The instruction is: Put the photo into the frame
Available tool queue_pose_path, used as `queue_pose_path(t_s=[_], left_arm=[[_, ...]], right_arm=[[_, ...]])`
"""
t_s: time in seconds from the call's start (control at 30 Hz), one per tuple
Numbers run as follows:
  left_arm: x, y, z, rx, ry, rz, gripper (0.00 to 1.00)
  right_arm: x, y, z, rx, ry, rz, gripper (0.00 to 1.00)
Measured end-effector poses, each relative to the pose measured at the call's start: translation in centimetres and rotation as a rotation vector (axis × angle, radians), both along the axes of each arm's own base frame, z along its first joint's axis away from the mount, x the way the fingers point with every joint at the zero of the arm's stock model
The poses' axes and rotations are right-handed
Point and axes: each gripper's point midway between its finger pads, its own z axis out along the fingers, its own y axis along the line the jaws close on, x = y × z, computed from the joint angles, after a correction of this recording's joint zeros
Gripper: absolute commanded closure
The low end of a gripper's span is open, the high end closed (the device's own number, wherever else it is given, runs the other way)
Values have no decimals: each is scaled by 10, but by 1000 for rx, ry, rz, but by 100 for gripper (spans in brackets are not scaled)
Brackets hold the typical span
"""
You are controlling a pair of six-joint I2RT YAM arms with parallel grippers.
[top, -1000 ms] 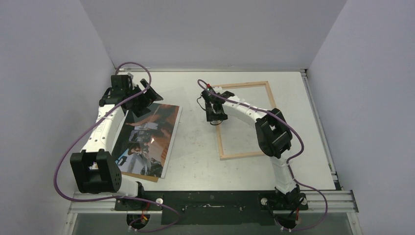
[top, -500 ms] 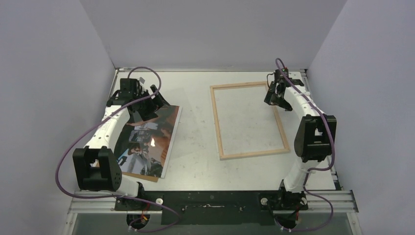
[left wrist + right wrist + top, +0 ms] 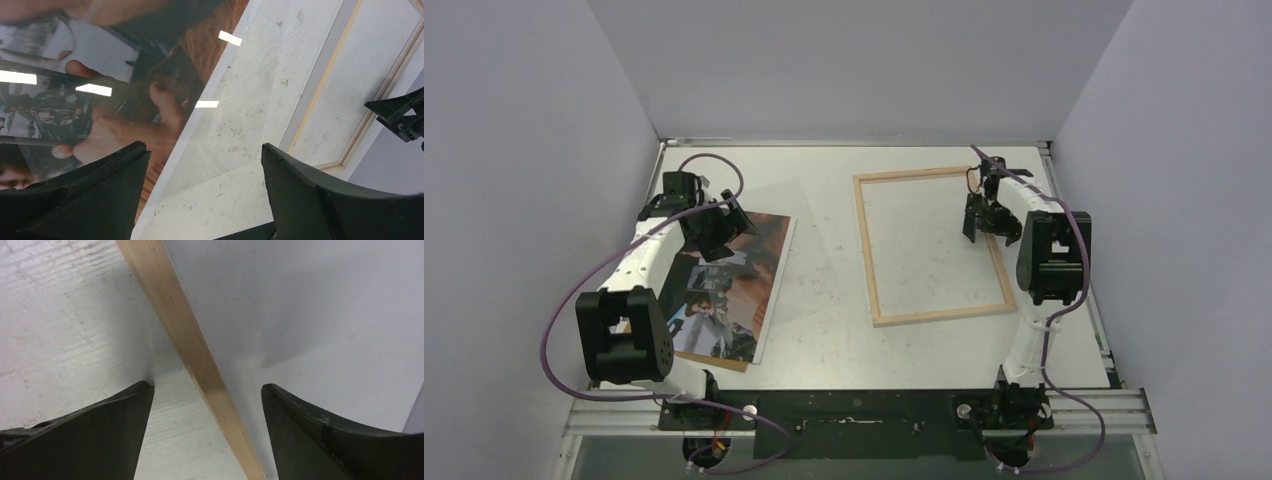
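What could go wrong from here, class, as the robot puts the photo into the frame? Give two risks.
1. The photo is glossy and lies flat on a brown backing board. The open left jaws over its edge might slip, crease it, or catch the board too.
2. The open right jaws straddle the right rail of the frame. Closing there could drag or tilt the frame askew.
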Motion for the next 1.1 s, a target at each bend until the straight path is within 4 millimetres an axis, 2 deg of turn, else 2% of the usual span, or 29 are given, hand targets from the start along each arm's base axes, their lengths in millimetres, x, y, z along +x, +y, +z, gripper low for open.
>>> queue_pose_path(t_s=[0.13, 0.23, 0.4, 0.57, 0.6, 0.83, 1.1], left_arm=[[1, 4, -6, 4, 13, 3, 19], [1, 4, -12, 3, 31, 5, 20], [2, 8, -24, 2, 67, 12, 22], [11, 15, -28, -2, 79, 24, 23], [13, 17, -29, -1, 78, 24, 23], [20, 28, -28, 1, 73, 37, 23], [13, 61, -34, 34, 107, 106, 23]], right_arm=[[5, -12, 0, -6, 15, 28, 28], [15, -17, 2, 26, 2, 46, 34], [21, -6, -10, 132, 17, 93, 46], [27, 7, -11, 201, 14, 139, 70], [27, 9, -11, 208, 15, 144, 73], [26, 22, -11, 182, 26, 180, 77], [27, 54, -10, 147, 32, 257, 78]])
